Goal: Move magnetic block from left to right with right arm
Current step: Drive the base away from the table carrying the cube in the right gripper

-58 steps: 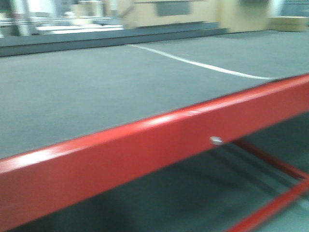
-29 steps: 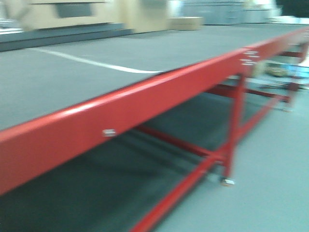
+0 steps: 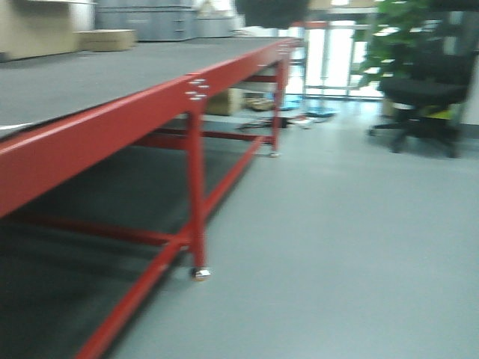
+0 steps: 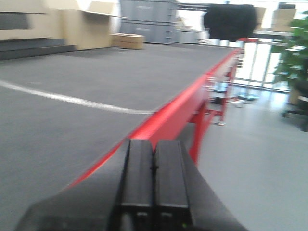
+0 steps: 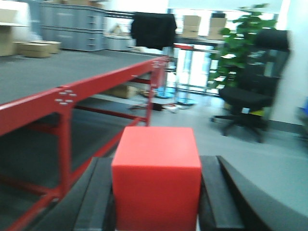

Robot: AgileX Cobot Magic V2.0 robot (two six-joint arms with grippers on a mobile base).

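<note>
The left pincer (image 4: pixel 154 147) is closed with nothing in it, its two black fingers (image 4: pixel 137 178) pressed flat together and pointing level and forward. The right pincer (image 5: pixel 156 166) also points level, its dark fingers (image 5: pixel 96 197) clamped against both sides of the magnetic block (image 5: pixel 156 178).

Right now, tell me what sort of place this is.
Likely an industrial lab or storeroom workspace: a long red-framed workbench with a grey top, cardboard boxes and grey storage crates at the back, plus an office chair nearby.
</note>
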